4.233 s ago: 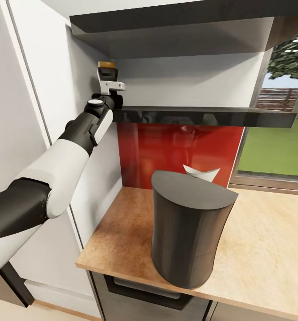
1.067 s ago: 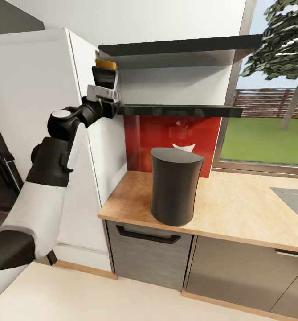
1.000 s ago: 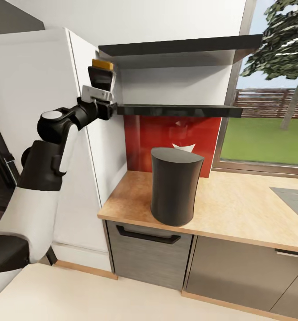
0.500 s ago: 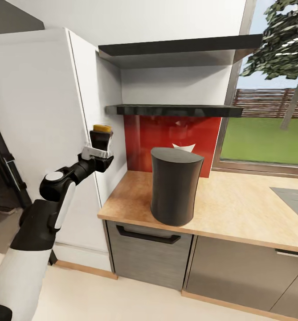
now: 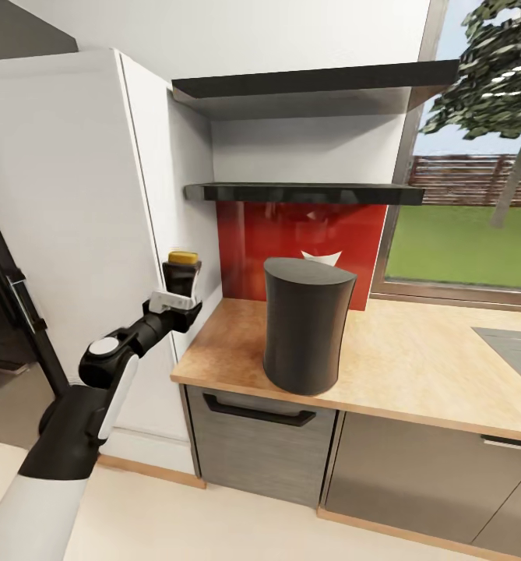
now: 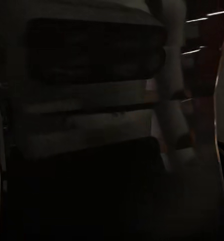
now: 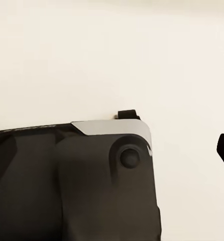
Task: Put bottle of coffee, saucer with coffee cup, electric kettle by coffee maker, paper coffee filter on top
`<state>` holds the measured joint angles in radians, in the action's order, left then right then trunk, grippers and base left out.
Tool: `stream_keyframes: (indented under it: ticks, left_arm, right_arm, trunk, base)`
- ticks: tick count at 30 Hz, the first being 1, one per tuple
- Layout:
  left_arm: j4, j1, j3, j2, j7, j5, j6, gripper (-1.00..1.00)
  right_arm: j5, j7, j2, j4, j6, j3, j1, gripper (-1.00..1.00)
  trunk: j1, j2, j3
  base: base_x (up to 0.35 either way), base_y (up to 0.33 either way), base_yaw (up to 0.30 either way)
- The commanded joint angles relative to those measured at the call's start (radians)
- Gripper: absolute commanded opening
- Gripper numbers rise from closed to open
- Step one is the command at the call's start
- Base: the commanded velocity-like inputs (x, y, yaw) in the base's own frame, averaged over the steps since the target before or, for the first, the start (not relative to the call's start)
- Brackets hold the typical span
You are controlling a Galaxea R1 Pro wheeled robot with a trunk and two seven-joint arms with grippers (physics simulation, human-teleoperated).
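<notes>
The left tool is clamped around the bottle, held upright in the air at nine o'clock from the coffee maker, off the bench edge.

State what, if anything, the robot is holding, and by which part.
The left gripper holds the bottle of coffee upright by its lower body; the golden-brown cap stands clear above the fingers.
</notes>
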<state>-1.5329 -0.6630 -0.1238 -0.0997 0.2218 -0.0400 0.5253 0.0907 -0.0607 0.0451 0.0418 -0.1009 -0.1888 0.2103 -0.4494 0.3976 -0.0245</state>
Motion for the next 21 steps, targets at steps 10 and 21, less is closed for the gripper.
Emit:
stream_keyframes:
  ticks: [10, 21]
  left_arm:
    - [0.067, 0.101, -0.003, 0.033, -0.102, -0.007, -0.181, -1.0]
    - [0.077, 0.128, -0.003, 0.039, -0.107, 0.006, -0.203, -1.0]
  right_arm:
    - [0.011, -0.006, -0.043, -0.005, -0.002, -0.006, 0.001, 1.0]
    - [0.011, -0.008, -0.056, -0.004, -0.002, -0.004, 0.001, 1.0]
  trunk:
    - [-0.001, 0.002, -0.002]
    - [-0.001, 0.002, -0.002]
  base:
    - [0.0, 0.0, -0.15]
    - [0.0, 0.0, -0.118]
